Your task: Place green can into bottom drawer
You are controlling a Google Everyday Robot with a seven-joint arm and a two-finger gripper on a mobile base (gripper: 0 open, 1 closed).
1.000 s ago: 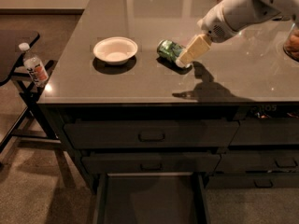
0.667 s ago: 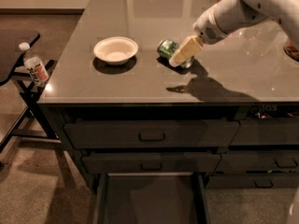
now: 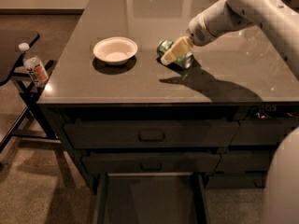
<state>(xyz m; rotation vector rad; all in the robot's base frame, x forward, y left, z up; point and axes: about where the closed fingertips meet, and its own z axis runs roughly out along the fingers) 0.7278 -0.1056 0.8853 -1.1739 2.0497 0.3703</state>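
Observation:
The green can (image 3: 164,46) lies on its side on the dark countertop (image 3: 140,85), right of the white bowl (image 3: 115,50). My gripper (image 3: 174,51) reaches down from the upper right on the white arm (image 3: 243,8) and sits right over the can, covering its middle; only the can's two ends show. The bottom drawer (image 3: 149,199) is pulled open below the counter's front, its flat floor bare.
Two shut drawer fronts with handles (image 3: 152,135) (image 3: 150,164) sit above the open drawer. A clear bottle with an orange label (image 3: 35,69) stands on a dark stand (image 3: 21,85) at the left. Narrower drawers (image 3: 264,132) are at the right.
The gripper has moved left and slightly down, from beside the can's right end to directly over the can. The can has stayed in place.

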